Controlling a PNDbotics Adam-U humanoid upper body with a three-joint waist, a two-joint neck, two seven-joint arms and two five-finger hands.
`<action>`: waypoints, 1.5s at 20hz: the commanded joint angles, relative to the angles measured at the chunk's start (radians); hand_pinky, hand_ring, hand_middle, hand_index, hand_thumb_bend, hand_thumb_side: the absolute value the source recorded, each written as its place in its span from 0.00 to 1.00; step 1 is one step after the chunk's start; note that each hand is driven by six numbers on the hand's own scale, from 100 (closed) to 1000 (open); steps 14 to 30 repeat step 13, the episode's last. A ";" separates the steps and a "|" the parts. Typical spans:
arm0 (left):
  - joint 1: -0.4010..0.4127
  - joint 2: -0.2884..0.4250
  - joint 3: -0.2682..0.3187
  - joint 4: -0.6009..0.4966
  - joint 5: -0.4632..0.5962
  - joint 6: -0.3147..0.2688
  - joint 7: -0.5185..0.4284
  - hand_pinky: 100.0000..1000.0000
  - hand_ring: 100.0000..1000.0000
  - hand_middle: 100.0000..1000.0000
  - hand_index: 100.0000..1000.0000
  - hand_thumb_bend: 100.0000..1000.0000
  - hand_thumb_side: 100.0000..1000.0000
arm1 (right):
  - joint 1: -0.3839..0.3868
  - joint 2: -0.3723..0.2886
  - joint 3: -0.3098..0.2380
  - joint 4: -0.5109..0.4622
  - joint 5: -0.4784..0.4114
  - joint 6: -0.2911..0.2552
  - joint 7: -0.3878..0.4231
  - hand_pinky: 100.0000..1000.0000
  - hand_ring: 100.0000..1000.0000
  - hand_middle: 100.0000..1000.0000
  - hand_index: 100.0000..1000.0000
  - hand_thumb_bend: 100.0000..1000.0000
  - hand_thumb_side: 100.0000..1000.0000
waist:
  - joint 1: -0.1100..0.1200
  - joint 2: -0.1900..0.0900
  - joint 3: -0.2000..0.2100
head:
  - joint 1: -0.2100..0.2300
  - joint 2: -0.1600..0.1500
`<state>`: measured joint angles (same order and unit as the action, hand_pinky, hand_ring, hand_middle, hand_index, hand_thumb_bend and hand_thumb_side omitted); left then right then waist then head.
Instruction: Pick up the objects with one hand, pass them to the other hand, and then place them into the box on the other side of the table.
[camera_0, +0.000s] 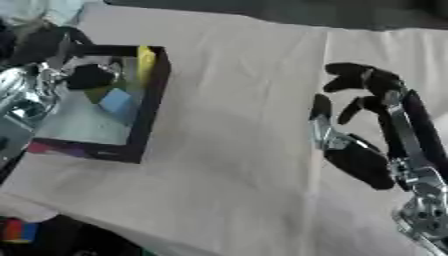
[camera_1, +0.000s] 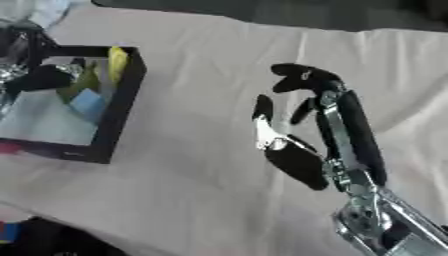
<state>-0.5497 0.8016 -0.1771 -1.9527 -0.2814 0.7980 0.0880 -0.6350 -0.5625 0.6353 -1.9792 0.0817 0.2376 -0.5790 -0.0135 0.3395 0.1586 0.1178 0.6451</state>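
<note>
Left eye view: box (camera_0: 149, 107) near surface's left edge, already holding yellow, blue and green objects (camera_0: 115, 102). Right hand (camera_0: 359, 157) empty above bare cloth, fingers loosely curled. Left hand (camera_0: 87, 76) over the box, fingers unreadable; likely near the end.

My left hand (camera_0: 83, 76) was blurred over the box (camera_0: 153, 95); its fingers and the coloured objects (camera_0: 118, 102) stayed indistinct.

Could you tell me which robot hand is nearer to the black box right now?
Left. The left robot hand is over the black box; the right robot hand hangs apart from it, out over the bare tablecloth.
</note>
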 joint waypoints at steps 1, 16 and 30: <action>0.004 -0.006 0.000 -0.045 0.291 -0.193 0.221 0.75 0.70 0.60 0.82 0.00 0.62 | 0.007 -0.039 -0.059 -0.021 -0.035 -0.009 -0.027 0.33 0.70 0.58 0.78 0.00 0.38 | 0.002 -0.026 -0.006 | -0.010 0.003; 0.036 -0.128 -0.052 -0.047 0.646 -0.643 0.416 0.72 0.72 0.63 0.82 0.00 0.59 | 0.189 -0.112 -0.267 -0.021 -0.208 -0.128 -0.079 0.33 0.81 0.77 0.86 0.00 0.54 | -0.007 -0.037 -0.036 | -0.026 0.008; 0.036 -0.128 -0.052 -0.047 0.646 -0.643 0.416 0.72 0.72 0.63 0.82 0.00 0.59 | 0.189 -0.112 -0.267 -0.021 -0.208 -0.128 -0.079 0.33 0.81 0.77 0.86 0.00 0.54 | -0.007 -0.037 -0.036 | -0.026 0.008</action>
